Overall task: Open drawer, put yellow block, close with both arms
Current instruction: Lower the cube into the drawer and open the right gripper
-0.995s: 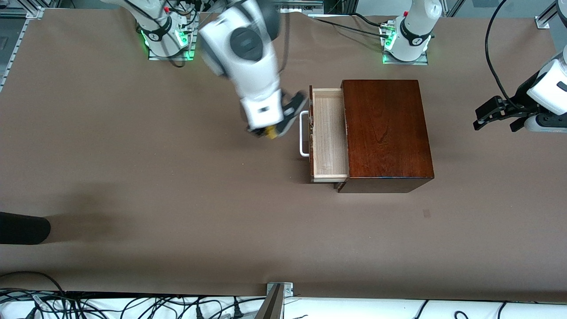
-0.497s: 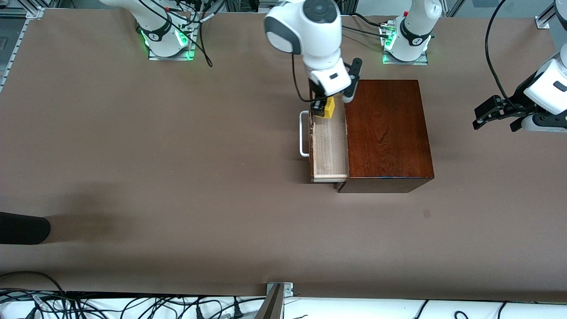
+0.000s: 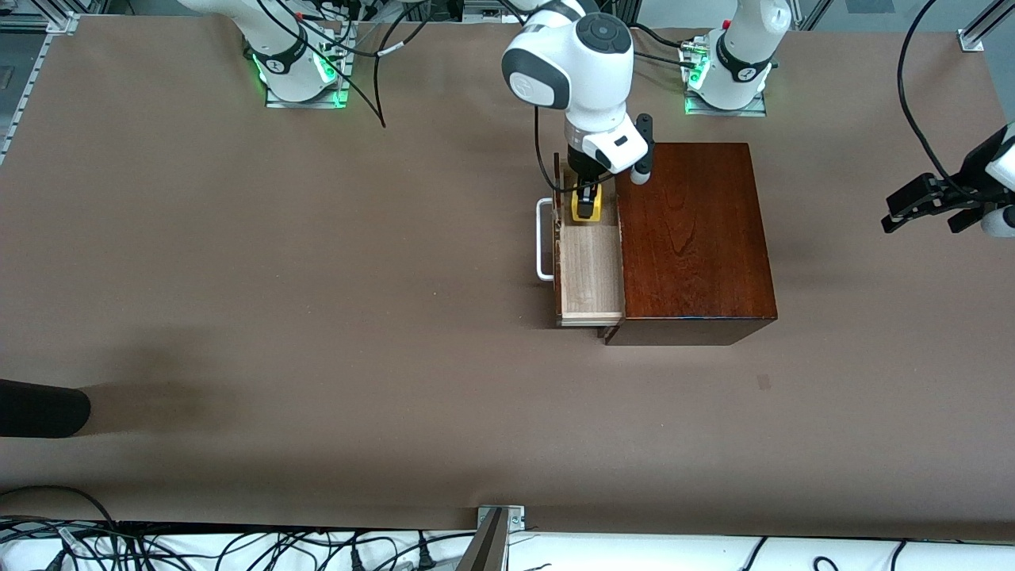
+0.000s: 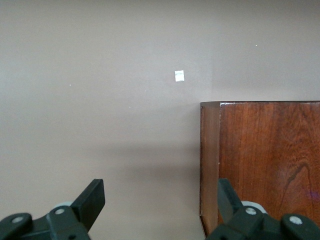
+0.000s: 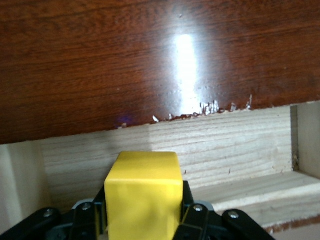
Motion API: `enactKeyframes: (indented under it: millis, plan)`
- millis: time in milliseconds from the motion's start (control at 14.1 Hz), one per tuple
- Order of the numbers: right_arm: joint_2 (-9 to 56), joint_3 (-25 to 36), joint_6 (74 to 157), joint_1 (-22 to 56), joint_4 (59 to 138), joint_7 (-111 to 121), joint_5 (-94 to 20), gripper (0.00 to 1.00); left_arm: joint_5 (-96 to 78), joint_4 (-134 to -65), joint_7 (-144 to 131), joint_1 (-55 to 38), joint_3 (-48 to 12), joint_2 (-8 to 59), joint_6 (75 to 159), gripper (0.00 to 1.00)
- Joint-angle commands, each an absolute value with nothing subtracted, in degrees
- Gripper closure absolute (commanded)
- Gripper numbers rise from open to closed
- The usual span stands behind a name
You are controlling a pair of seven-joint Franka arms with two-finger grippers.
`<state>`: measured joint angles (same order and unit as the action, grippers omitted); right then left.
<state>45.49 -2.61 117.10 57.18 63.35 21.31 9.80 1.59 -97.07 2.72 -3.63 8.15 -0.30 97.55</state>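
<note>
The drawer (image 3: 591, 274) stands pulled out of the dark reddish-brown box (image 3: 691, 238), its white handle (image 3: 542, 240) toward the right arm's end of the table. My right gripper (image 3: 587, 202) is shut on the yellow block (image 3: 586, 209) and holds it down inside the open drawer, at the end nearest the robots' bases. In the right wrist view the block (image 5: 144, 192) sits between the fingers, with the pale tray wall (image 5: 225, 145) and the box (image 5: 150, 60) before it. My left gripper (image 3: 926, 206) is open in the air past the box; its wrist view (image 4: 157, 210) shows the box corner (image 4: 260, 160).
A dark object (image 3: 40, 408) lies at the table's edge at the right arm's end. A small white mark (image 4: 179, 75) is on the brown table surface (image 3: 317, 317). Cables run along the edge nearest the front camera.
My right gripper carried the yellow block from beside the handle to over the drawer, then lowered it into the tray. My left gripper drifted farther from the box.
</note>
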Motion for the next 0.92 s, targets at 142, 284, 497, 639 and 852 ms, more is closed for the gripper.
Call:
enactKeyframes:
  millis: [142, 284, 497, 639, 852]
  plan:
    - [47.9, -1.9, 117.0, 57.5, 60.8, 27.4, 11.1, 1.00, 2.7, -97.4, 4.2, -5.0, 7.8, 0.4, 96.9, 0.00]
    - [48.1, -1.9, 116.5, 57.3, 60.9, 27.9, 11.9, 1.00, 2.7, -97.3, 4.5, -5.7, 7.7, 1.1, 96.9, 0.00]
    - [49.0, -1.9, 116.5, 57.3, 61.1, 27.9, 12.8, 1.00, 2.6, -96.9, 7.4, -6.2, 7.6, 1.3, 97.0, 0.00]
    - [49.7, -1.9, 116.5, 57.4, 61.0, 27.7, 12.9, 1.00, 2.6, -96.9, 8.3, -6.3, 7.6, 1.3, 97.0, 0.00]
    - [50.4, -1.9, 116.5, 57.4, 61.0, 27.9, 14.5, 0.91, 2.6, -96.2, 8.3, -6.9, 7.6, 1.2, 97.1, 0.00]
